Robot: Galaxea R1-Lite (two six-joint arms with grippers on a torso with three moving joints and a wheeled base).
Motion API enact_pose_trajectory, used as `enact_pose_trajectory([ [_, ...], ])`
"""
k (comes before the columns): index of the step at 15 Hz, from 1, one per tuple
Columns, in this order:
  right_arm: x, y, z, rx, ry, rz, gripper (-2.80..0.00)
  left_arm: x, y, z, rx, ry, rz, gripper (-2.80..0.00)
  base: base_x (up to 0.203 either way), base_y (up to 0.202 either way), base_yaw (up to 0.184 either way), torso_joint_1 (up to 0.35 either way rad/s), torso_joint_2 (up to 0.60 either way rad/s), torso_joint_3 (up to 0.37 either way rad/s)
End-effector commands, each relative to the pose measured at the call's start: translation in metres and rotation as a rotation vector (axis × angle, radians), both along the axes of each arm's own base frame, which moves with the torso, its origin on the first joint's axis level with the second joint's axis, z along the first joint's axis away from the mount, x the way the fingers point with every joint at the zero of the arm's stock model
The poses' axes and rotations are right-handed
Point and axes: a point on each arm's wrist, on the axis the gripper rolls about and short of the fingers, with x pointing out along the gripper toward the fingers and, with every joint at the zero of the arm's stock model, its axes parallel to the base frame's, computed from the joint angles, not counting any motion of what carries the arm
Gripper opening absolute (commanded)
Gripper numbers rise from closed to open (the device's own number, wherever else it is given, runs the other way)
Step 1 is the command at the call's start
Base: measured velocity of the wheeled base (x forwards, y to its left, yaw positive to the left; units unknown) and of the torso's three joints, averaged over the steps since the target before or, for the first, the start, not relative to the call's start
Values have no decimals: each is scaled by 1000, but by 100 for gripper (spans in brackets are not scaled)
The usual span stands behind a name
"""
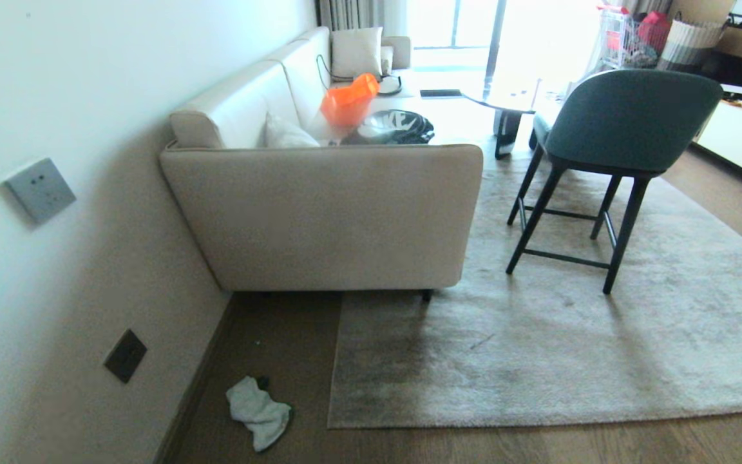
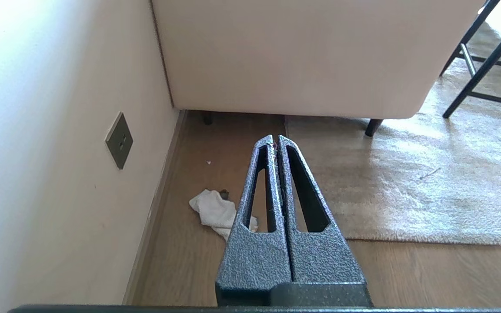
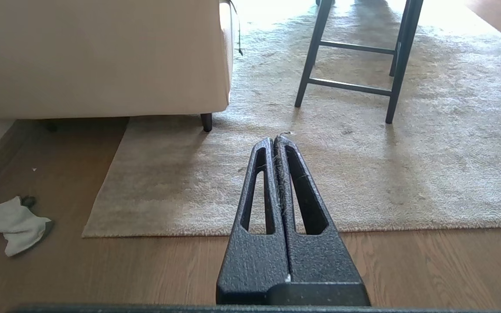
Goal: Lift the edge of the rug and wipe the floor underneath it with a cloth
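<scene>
A living-room floor (image 1: pixel 448 444) holds the cloth (image 1: pixel 259 412) by the wall, beside the flat rug edge (image 1: pixel 335 361), nearer the left pincer (image 2: pixel 275 140); both pincers, including the right pincer (image 3: pixel 274 141), are pressed together, empty.

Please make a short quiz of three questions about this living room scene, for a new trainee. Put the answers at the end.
1. True or false: the small pale grey-white cloth lies on the large light grey-beige rug.
2. Multiple choice: the front leg of the beige sofa near the dark grey-green chair stands on: A) bare floor, B) the rug, C) the cloth.
3. Short answer: how stand the left claw and the right claw?

Key
1. False: it lies on the brown wood-grain floor, between the wall and the rug's corner, apart from the rug.
2. B.
3. Both shut and empty, above the floor, touching nothing.
</scene>
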Motion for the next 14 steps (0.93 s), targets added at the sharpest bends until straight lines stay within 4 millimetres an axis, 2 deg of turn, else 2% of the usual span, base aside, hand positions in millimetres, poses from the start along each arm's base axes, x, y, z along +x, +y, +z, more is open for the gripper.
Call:
enact_pose_trajectory([
  [1,0,0,0,0,1,0,-280,0,0,0,-1,0,0,-280,0,0,0,0,0,0],
  [14,0,0,0,1,0,-1,-280,0,0,0,-1,0,0,-280,0,0,0,0,0,0],
])
